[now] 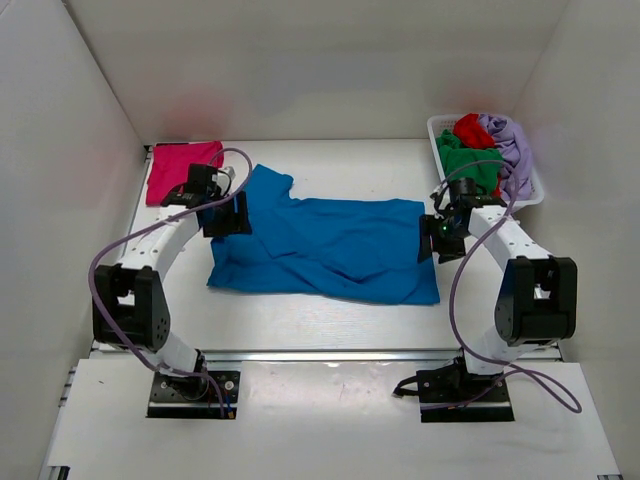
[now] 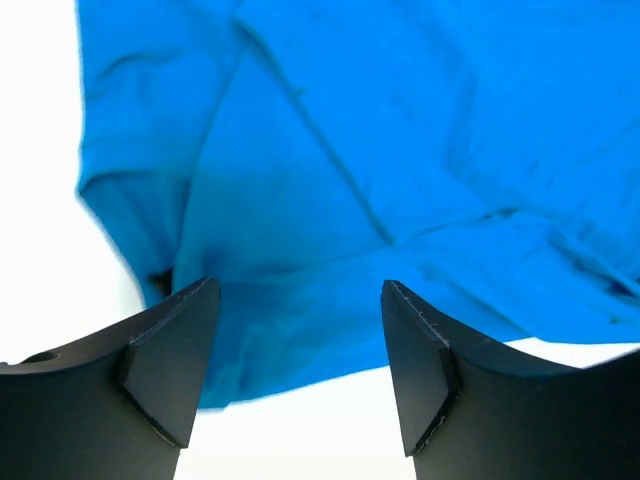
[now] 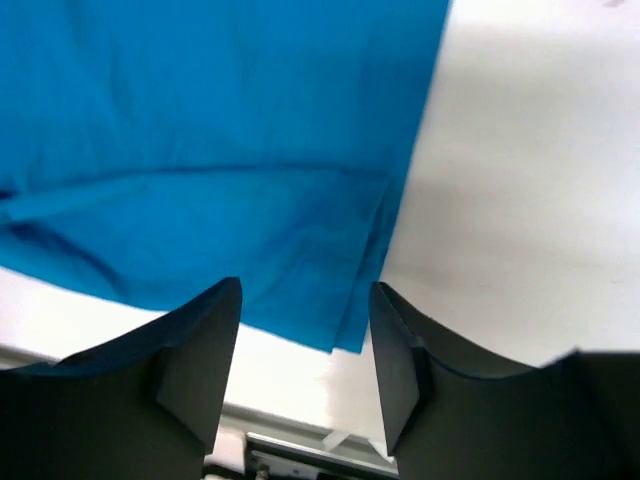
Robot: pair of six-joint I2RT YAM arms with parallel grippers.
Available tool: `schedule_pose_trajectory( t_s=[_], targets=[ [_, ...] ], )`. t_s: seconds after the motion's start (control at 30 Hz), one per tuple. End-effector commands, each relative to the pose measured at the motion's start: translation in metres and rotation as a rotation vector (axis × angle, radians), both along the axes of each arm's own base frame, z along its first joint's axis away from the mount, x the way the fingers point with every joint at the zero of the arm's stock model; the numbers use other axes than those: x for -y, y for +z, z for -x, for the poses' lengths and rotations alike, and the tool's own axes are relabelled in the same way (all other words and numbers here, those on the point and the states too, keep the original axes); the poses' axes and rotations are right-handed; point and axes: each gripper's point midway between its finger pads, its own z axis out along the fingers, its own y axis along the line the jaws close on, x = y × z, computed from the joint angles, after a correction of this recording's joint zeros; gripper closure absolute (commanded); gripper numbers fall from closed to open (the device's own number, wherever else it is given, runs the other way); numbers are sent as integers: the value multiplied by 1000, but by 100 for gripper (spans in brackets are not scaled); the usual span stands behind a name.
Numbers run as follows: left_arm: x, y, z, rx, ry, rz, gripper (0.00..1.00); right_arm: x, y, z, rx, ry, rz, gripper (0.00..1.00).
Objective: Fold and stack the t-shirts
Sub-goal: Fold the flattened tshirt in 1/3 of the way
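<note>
A bright blue t-shirt (image 1: 330, 245) lies spread across the middle of the table, with creases and a sleeve pointing to the back left. My left gripper (image 1: 228, 215) hovers over its left end, open, with nothing between the fingers (image 2: 170, 370); below them the blue fabric (image 2: 400, 150) and its near hem show. My right gripper (image 1: 432, 240) hangs open over the shirt's right edge, and the blue cloth's near right corner (image 3: 345, 330) lies under its jaws. A magenta-pink t-shirt (image 1: 182, 170) lies folded at the far left. Green (image 1: 468, 165), red (image 1: 470, 130) and lavender (image 1: 510, 145) t-shirts sit bunched in the basket.
A white lattice basket (image 1: 434, 135) stands at the back right corner. White walls close in the table on the left, back and right. A metal rail (image 1: 330, 354) runs along the near edge, ahead of both arm bases.
</note>
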Motion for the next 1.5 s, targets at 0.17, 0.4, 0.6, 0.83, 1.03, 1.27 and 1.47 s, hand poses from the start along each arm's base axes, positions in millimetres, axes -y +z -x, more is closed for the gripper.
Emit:
schedule_pose_trajectory(
  t_s=[0.17, 0.4, 0.6, 0.83, 1.03, 1.27, 1.47],
  targets=[
    [-13, 6, 90, -48, 63, -74, 26, 13, 23, 6, 55, -82, 97, 41],
    [-24, -13, 127, -36, 154, -70, 27, 5, 10, 42, 26, -178, 53, 41],
    [-36, -23, 119, -18, 242, -135, 27, -7, 5, 41, 36, -224, 28, 46],
    [-47, -42, 104, -51, 273, -237, 29, -15, -9, 45, 18, -232, 35, 47],
    [-60, -66, 101, -101, 296, -333, 31, -14, -13, 45, 23, -247, 22, 51],
    [-67, -88, 98, -141, 316, -367, 64, -16, -25, 53, -12, -248, 38, 53],
    [-63, -94, 101, -146, 305, -343, 100, -15, -36, 70, -60, -285, 80, 55]
  ],
)
